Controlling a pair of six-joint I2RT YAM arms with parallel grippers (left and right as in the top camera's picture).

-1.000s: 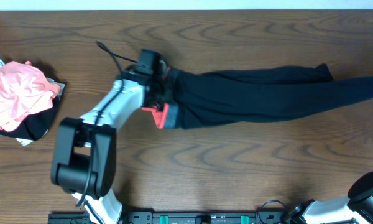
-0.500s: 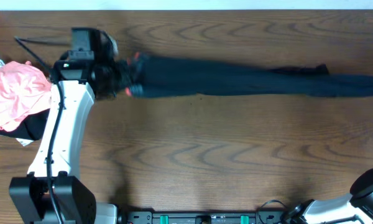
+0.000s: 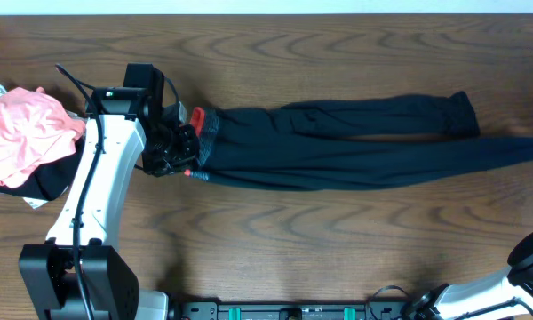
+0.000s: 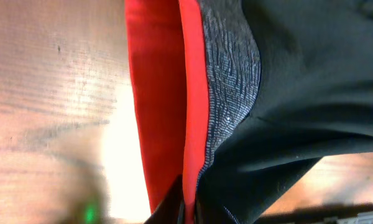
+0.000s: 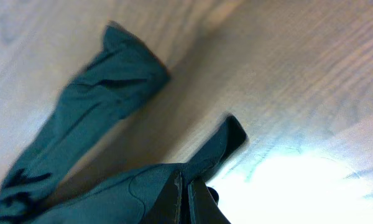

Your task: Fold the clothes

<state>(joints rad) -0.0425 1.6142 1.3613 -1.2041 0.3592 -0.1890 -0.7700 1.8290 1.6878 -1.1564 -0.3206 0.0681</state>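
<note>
Brown wood surface (image 3: 302,258) fills the overhead view. Black leggings (image 3: 355,151) are held up, stretched over it, left to right, waist at left, legs pointing right, nearly as wide as the surface. The two legs run side by side. The upper leg (image 3: 426,116) ends short of the right edge, cuff lying free. The lower leg (image 3: 480,156) reaches the right edge of the view. The white left arm (image 3: 93,196) comes up from the bottom left to the waist end. A pile of pink and black cloth (image 3: 22,142) sits at the far left edge, apart from the leggings. The right arm's base (image 3: 529,267) shows at the bottom right corner. Grey waistband (image 4: 233,87) with a red edge (image 4: 155,112) is bunched at the left claw (image 4: 188,208), which is pressed together, pinching the waistband. The right claw (image 5: 188,198) is pressed together too, pinching dark leg fabric near a cuff; the other cuff (image 5: 121,68) rests loose on the wood beyond it.
</note>
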